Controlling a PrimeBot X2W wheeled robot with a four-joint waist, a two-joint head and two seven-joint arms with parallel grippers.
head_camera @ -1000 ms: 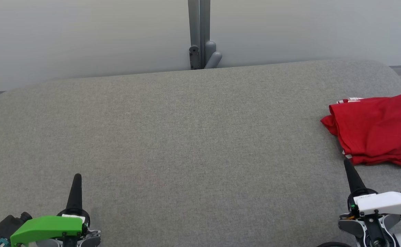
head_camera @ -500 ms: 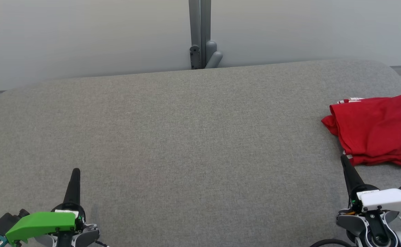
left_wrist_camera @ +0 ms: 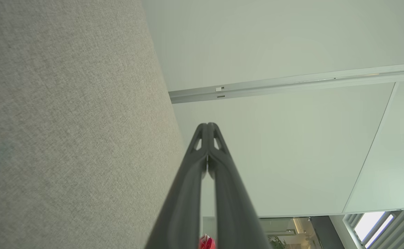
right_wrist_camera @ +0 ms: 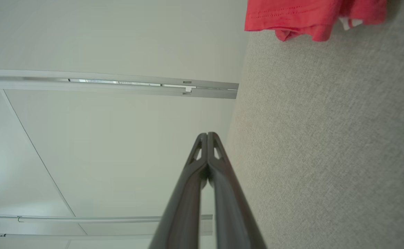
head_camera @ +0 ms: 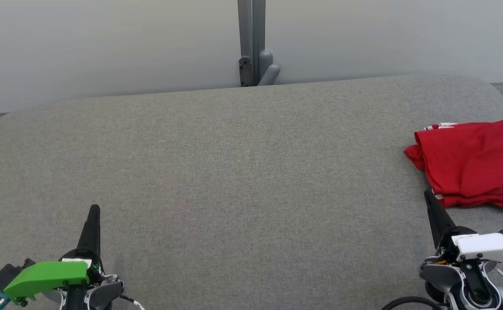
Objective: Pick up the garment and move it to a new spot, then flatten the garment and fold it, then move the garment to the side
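We see the red garment [head_camera: 471, 163] cut off at the right edge; our left gripper [head_camera: 94, 209] and right gripper [head_camera: 427, 193] are pinched closed, empty.

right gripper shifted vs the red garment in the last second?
Yes. The right gripper edged forward and slightly left; the red garment holds its place in the head view, and the gripper's tip now sits by its near-left corner.
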